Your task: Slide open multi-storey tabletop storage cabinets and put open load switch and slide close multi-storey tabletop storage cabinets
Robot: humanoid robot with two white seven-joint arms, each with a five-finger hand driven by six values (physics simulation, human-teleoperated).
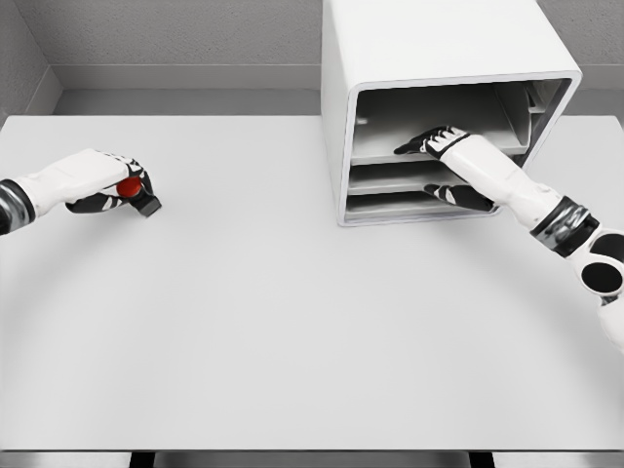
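The left hand (109,181) lies low at the far left, fingers curled in a grasp; the right hand (450,156) reaches forward, arm extended, fingers spread flat

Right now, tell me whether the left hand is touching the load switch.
Touching. The head view shows the left hand with its fingers closed around the load switch, no gap between them.

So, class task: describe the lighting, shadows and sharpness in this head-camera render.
Head view: soft, even light with no glare on the white table; only faint shadows under the left robot hand and inside the cabinet, where the right robot hand reaches; everything is sharp, without blur.
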